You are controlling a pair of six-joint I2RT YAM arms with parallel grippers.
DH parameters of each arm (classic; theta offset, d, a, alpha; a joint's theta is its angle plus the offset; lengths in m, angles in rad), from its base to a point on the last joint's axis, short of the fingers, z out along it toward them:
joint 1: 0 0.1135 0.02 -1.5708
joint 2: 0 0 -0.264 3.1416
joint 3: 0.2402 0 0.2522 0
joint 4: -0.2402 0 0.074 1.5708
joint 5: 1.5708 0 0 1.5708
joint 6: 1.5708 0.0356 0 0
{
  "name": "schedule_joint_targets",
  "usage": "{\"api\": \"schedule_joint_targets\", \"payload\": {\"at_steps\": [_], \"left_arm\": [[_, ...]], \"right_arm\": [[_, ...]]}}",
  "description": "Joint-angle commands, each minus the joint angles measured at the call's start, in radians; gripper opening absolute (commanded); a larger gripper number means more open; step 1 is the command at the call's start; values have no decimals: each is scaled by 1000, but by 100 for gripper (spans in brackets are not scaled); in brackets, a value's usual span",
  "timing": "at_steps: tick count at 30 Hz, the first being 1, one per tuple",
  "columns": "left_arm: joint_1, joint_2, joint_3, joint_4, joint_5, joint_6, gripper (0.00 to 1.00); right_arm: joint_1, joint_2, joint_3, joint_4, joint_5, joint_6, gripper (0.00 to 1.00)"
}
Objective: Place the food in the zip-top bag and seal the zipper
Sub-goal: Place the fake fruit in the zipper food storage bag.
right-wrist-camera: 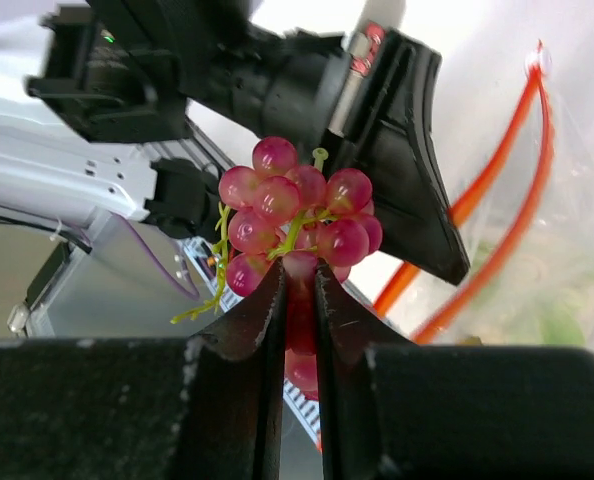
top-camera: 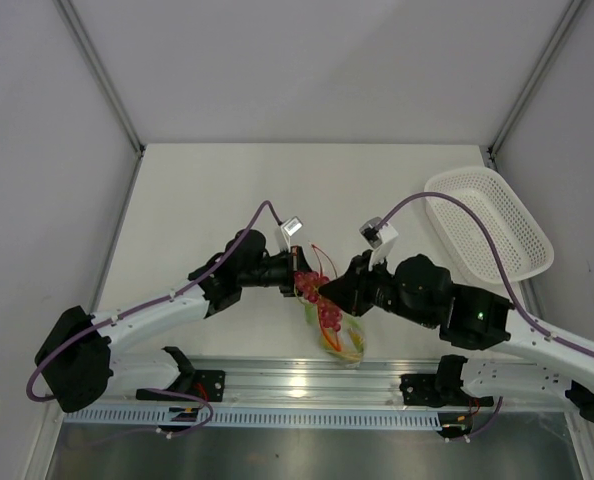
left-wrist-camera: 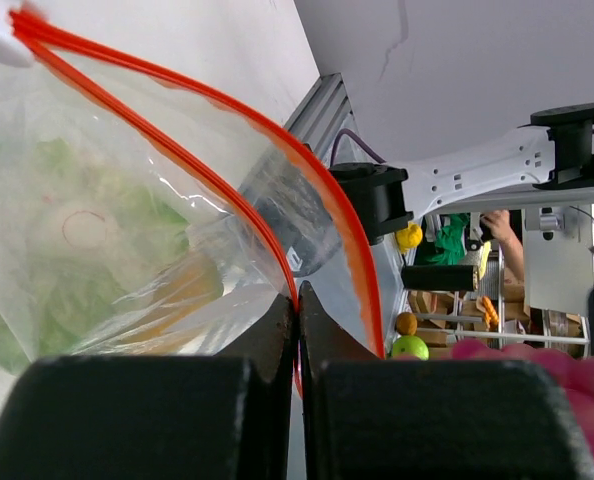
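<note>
The clear zip-top bag lies near the table's front edge, its orange-red zipper held up and open. My left gripper is shut on the zipper edge of the bag. Green and whitish food and a yellow-orange piece lie inside the bag. My right gripper is shut on the pinkish-red grape bunch and holds it at the bag's mouth, right by the left fingers. The zipper also shows in the right wrist view.
A white oval mesh basket stands at the right back. A metal rail runs along the table's near edge, just in front of the bag. White walls close in the back and sides.
</note>
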State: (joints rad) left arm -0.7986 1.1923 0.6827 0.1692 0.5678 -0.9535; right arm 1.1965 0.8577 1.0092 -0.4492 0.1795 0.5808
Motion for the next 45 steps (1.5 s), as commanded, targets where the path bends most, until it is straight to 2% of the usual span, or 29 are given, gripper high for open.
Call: {"api": "schedule_joint_targets", "payload": {"at_steps": [1, 8, 17, 37, 41, 43, 45], "left_arm": [[-11, -22, 15, 36, -14, -13, 1], [-16, -36, 0, 46, -11, -24, 0], [-17, -79, 6, 49, 0, -39, 1], [-19, -132, -2, 18, -6, -28, 1], [-17, -141, -8, 12, -6, -28, 1], [-17, -146, -9, 10, -8, -27, 1], [-19, -152, -11, 7, -13, -27, 1]], "right_arm": [[28, -11, 65, 101, 80, -47, 0], [29, -13, 72, 109, 130, -70, 0], [29, 17, -9, 93, 170, -73, 0], [25, 24, -20, -172, 288, -102, 0], [14, 27, -23, -195, 295, -105, 5], [6, 30, -26, -200, 282, -104, 10], [0, 33, -27, -198, 255, -104, 36]]}}
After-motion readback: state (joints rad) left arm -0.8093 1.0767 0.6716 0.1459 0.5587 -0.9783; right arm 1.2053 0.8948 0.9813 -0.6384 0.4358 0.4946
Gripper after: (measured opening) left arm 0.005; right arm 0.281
